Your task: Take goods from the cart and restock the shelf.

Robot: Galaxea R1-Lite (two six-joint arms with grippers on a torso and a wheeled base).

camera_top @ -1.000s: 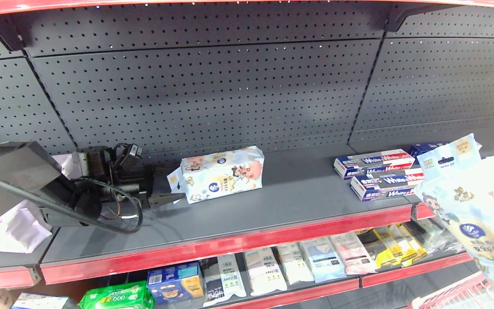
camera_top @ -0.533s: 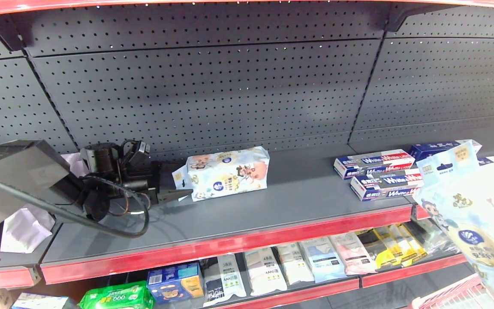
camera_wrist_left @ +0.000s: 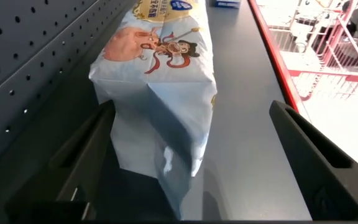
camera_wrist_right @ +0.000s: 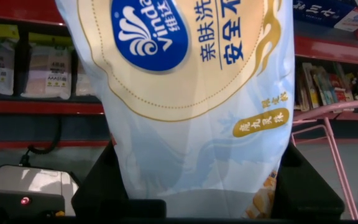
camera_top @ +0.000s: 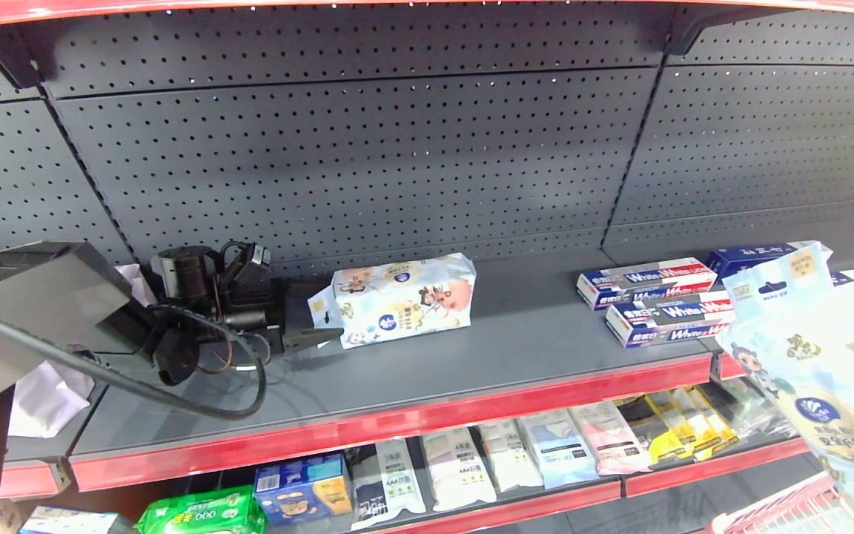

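Base of tissue pack (camera_top: 823,363) off-frame, probably between jaws.

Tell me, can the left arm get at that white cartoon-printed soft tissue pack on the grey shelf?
Probably yes. The left gripper is open, its fingers either side of the near end of the white cartoon-printed soft tissue pack on the grey shelf, not gripping it.

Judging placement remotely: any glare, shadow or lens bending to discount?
Head view: the top red shelf edge bows from lens distortion, and the pegboard carries a pale sheen. Left wrist view: the floor by the cart is blown out bright, while the near end of the shelf pack is shaded. Right wrist view: no glare on the held pack.
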